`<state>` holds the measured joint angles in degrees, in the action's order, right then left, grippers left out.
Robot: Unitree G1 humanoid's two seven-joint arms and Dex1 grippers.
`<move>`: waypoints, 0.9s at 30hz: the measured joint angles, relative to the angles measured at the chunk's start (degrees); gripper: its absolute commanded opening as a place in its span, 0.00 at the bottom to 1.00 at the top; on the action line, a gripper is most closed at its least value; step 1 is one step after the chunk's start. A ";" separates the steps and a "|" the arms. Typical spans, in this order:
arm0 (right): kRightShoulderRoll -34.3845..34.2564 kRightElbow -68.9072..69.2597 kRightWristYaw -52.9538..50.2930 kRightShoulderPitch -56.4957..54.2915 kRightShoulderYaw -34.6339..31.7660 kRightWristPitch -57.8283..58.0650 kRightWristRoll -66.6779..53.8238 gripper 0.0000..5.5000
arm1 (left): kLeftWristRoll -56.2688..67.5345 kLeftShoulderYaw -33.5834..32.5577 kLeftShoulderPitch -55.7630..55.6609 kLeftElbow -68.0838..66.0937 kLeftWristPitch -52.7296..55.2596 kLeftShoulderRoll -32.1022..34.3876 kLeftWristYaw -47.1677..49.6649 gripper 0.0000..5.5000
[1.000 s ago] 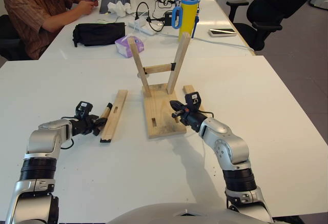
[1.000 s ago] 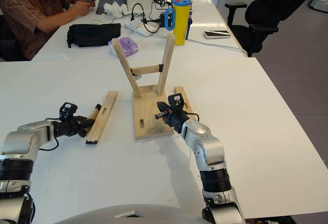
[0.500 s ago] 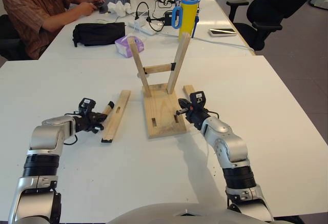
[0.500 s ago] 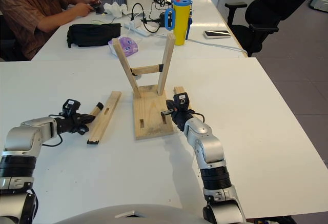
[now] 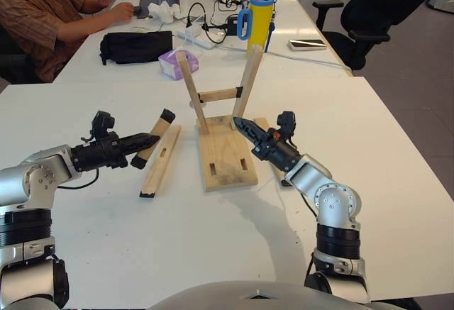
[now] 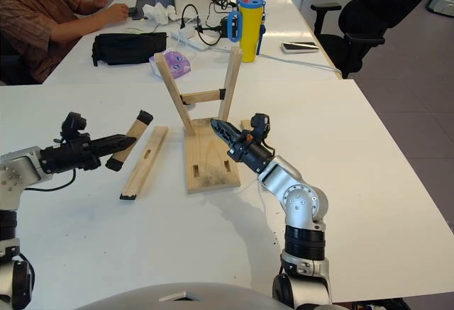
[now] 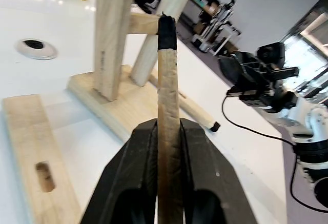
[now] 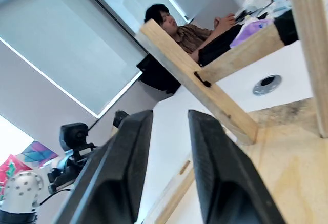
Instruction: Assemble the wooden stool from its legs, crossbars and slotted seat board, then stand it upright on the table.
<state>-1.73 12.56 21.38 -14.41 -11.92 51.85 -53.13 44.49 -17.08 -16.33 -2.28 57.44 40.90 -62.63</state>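
Note:
The slotted seat board [image 5: 225, 162] lies flat on the white table. Two wooden legs [image 5: 191, 90] [image 5: 246, 86] stand up out of it, joined by a crossbar [image 5: 218, 96]. A loose slotted leg [image 5: 160, 159] lies left of the board. Another wooden piece [image 5: 261, 123] lies along the board's right edge. My left gripper [image 5: 150, 139] is shut on a flat black-tipped crossbar [image 7: 167, 96], held tilted above the loose leg. My right gripper [image 5: 240, 125] hovers open over the board's right side, fingers pointing at the standing legs, nothing between them [image 8: 166, 131].
Behind the stool parts are a purple tissue pack [image 5: 177, 63], a black pouch [image 5: 136, 45], a yellow bottle with a blue handle [image 5: 259, 18] and a phone [image 5: 307, 44]. A black office chair [image 5: 355, 26] stands off the far right corner. Bare table surrounds the parts.
My left gripper has lifted the black-tipped crossbar off the table. My right gripper has risen from the board's right edge and turned toward the standing legs.

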 measured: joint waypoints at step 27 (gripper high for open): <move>2.40 -1.80 -8.95 -2.81 2.56 7.62 -26.85 0.29 | 21.86 2.45 0.18 12.48 12.47 -13.73 16.49 0.08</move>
<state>0.67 10.76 12.43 -17.22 -9.36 59.47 -79.97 66.35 -14.63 -16.16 10.20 69.92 27.17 -46.14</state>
